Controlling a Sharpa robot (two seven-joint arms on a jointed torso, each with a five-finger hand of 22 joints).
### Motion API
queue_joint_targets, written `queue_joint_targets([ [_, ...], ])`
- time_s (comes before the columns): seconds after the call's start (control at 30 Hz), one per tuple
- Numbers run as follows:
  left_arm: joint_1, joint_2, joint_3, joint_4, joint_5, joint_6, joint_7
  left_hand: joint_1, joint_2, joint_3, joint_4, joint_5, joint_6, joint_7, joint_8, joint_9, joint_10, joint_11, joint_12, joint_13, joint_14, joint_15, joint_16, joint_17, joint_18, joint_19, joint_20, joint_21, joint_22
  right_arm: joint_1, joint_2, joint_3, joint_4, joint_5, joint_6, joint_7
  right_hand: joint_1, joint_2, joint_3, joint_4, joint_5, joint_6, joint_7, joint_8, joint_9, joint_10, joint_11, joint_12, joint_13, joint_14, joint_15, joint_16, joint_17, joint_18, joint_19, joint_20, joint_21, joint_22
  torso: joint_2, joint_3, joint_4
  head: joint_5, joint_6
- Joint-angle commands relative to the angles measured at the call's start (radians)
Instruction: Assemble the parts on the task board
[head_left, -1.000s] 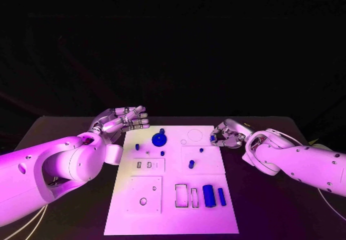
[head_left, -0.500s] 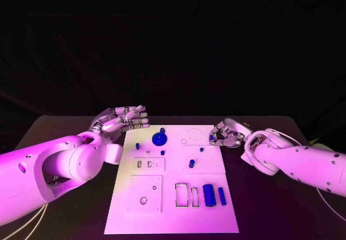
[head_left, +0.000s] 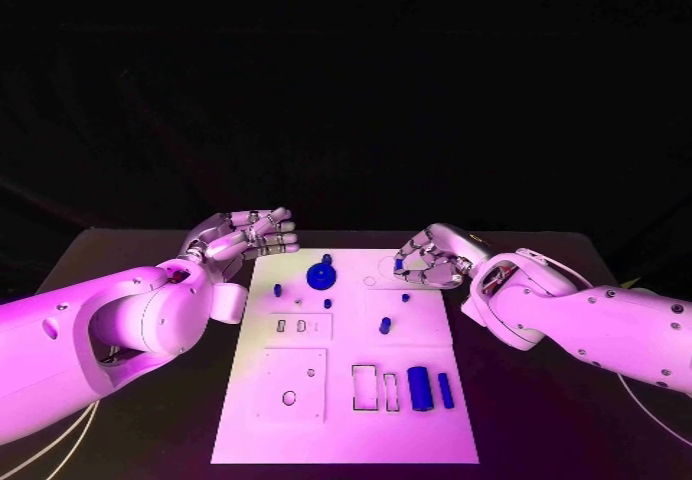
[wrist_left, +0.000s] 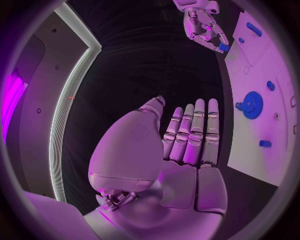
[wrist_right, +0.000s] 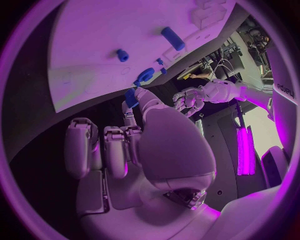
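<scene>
2 hands are in play over the black bench (head_left: 130, 250), and the right hand (head_left: 433, 262) is the busy one, hovering over the far right corner of the task board (head_left: 346, 420) with a small blue part (wrist_right: 130, 97) pinched at its fingertips (wrist_right: 140, 95); the other fingers (wrist_right: 81, 145) lie curled loosely alongside, holding nothing. Judging by its shape, that piece is headed for the small rectangular slots left of the board's middle, so the smart play here is patience: line the part up square above the recess, bring it down straight, and let go only once it sits flat, because a tilted entry could jam it or skid it across the smooth plate. Watch the neighbours too; a small blue peg (head_left: 404, 297) sits just nearer on the task board, and the blue gear (head_left: 320, 276) lies toward the board's left side, well clear of the working hand. Over at the task board's far left corner, the left hand (head_left: 245, 238) waits off the plate's edge, palm turned sideways, fingers (wrist_left: 190, 135) straight and side by side, gripping nothing and touching nothing. At the near end of the task board, a blue cylinder (head_left: 418, 388) and a thin blue bar (head_left: 444, 391) lie beside 2 rectangular slots (head_left: 375, 388), untouched.
</scene>
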Motion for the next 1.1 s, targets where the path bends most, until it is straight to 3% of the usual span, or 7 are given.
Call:
queue_joint_targets([
  [0.03,0.001,0.006,0.000,-0.005,-0.001,0.019,0.001,0.012,-0.002,-0.001,-0.005,-0.004,0.002,0.004,-0.004,-0.001,0.004,0.004,-0.004,-0.001,0.006,0.004,-0.006,0.002,0.010,-0.007,0.003,0.004,0.000,0.003,0.025,0.000,0.027,-0.085,0.012,-0.089,-0.008,0.001,0.000,0.007,0.005,0.023,-0.025,0.012,0.030,0.040,-0.006,0.007,0.179,0.108,-0.007,0.008,0.263,-0.017,0.005,-0.002,0.005,0.088,-0.005,-0.0015,0.0024,0.013,-0.011],
  [0.27,0.001,0.019,-0.003,-0.022,-0.001,0.021,0.000,0.012,-0.001,-0.001,-0.005,-0.004,0.002,0.004,-0.005,-0.001,0.003,0.004,-0.005,-0.001,0.007,0.004,-0.007,0.002,0.010,-0.007,0.003,0.004,-0.001,0.002,0.121,-0.008,0.056,-0.205,0.044,-0.142,-0.013,0.005,0.002,0.009,0.007,0.022,-0.026,0.013,0.031,0.041,-0.007,0.008,0.180,0.108,-0.007,0.008,0.263,-0.018,0.007,-0.002,0.008,0.091,-0.013,-0.0026,0.0050,0.046,-0.029],
  [0.47,0.001,0.026,-0.004,-0.030,-0.001,0.021,0.000,0.012,-0.001,-0.001,-0.005,-0.004,0.002,0.004,-0.005,-0.001,0.003,0.004,-0.005,-0.001,0.007,0.004,-0.007,0.002,0.010,-0.007,0.003,0.004,-0.001,-0.017,0.202,-0.018,0.040,-0.294,0.066,-0.171,-0.016,0.005,0.002,0.011,0.010,0.021,-0.026,0.013,0.032,0.039,-0.007,0.005,0.177,0.107,-0.007,0.006,0.259,-0.016,0.003,-0.003,0.000,0.084,-0.014,-0.0050,0.0085,0.055,-0.040],
  [0.57,0.001,0.027,-0.004,-0.031,-0.001,0.020,-0.001,0.012,-0.001,-0.001,-0.005,-0.004,0.002,0.004,-0.005,-0.001,0.003,0.004,-0.005,-0.001,0.007,0.004,-0.007,0.002,0.010,-0.007,0.003,0.004,-0.001,-0.030,0.231,-0.022,0.027,-0.319,0.074,-0.183,-0.018,0.004,0.002,0.011,0.010,0.020,-0.025,0.013,0.032,0.038,-0.007,0.003,0.175,0.106,-0.007,0.005,0.256,-0.015,0.000,-0.003,-0.004,0.081,-0.013,-0.0047,0.0069,0.065,-0.042],
  [0.77,0.001,0.027,-0.005,-0.031,-0.001,0.020,-0.002,0.012,-0.001,-0.001,-0.005,-0.004,0.002,0.004,-0.005,-0.001,0.003,0.004,-0.005,-0.001,0.007,0.004,-0.007,0.002,0.010,-0.007,0.003,0.004,-0.001,-0.053,0.276,-0.026,0.005,-0.347,0.090,-0.199,-0.020,0.004,0.001,0.012,0.009,0.020,-0.025,0.014,0.033,0.038,-0.006,0.003,0.175,0.106,-0.007,0.004,0.256,-0.014,-0.001,-0.003,-0.006,0.079,-0.013,-0.0043,0.0052,0.076,-0.048],
  [1.1,0.001,0.029,-0.005,-0.030,-0.001,0.021,-0.002,0.012,-0.001,-0.001,-0.005,-0.004,0.002,0.004,-0.005,-0.001,0.004,0.004,-0.005,-0.001,0.007,0.004,-0.007,0.002,0.010,-0.008,0.003,0.004,-0.001,-0.083,0.314,-0.029,-0.018,-0.369,0.104,-0.216,-0.024,0.003,0.000,0.014,0.008,0.020,-0.025,0.014,0.033,0.037,-0.006,0.002,0.175,0.106,-0.007,0.004,0.254,-0.014,-0.003,-0.003,-0.008,0.077,-0.013,-0.0032,0.0052,0.082,-0.050],
])
